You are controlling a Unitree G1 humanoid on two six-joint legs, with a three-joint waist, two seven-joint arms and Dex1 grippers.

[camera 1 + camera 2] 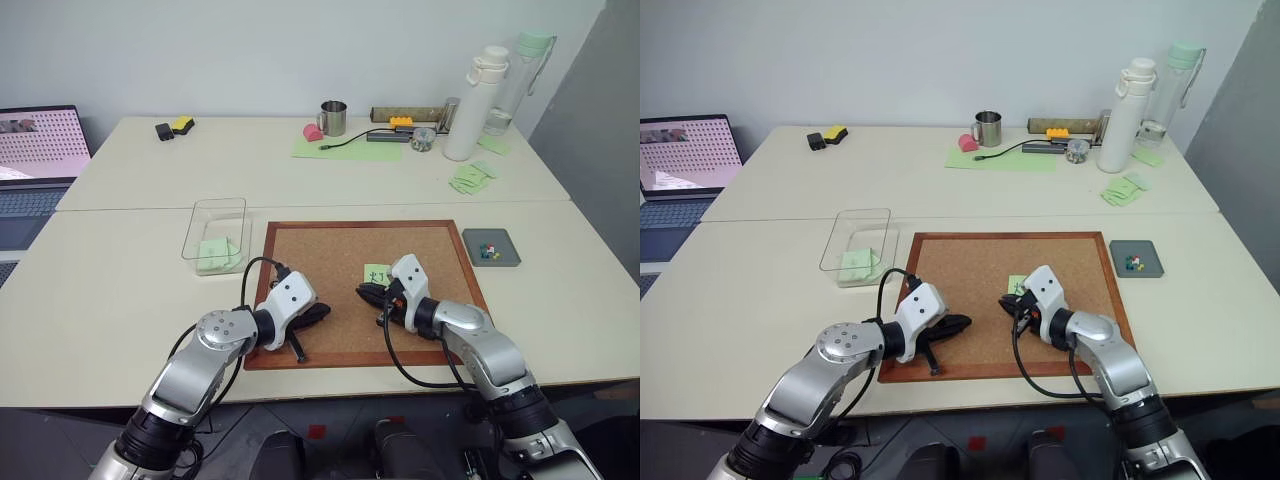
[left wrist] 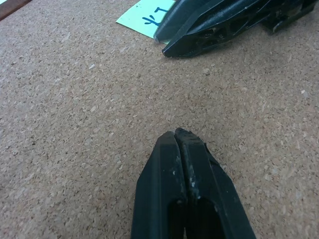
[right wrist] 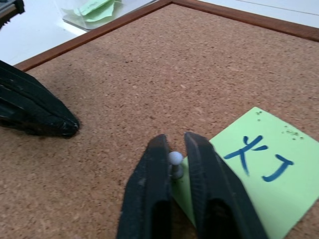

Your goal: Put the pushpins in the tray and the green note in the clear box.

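The green note (image 3: 259, 169), marked in blue ink, lies on the corkboard (image 1: 330, 255) right of its middle. A pale pushpin (image 3: 174, 159) stands at the note's near corner, and my right gripper (image 3: 174, 149) is closing on the pin's head. My left gripper (image 2: 175, 137) is shut and empty above the cork, a short way left of the right one. The dark-grey tray (image 1: 505, 256) sits on the table just right of the board with a few coloured pushpins (image 1: 487, 247) in it. Left of the board stands the clear box (image 1: 190, 235), which holds blank green notes.
On the far table stand a metal mug (image 1: 333, 118), a white bottle (image 1: 469, 105), a clear bottle (image 1: 520, 85), a large green sheet (image 1: 345, 148) with a cable, and loose green notes (image 1: 470, 178). A laptop (image 1: 35, 165) is at far left.
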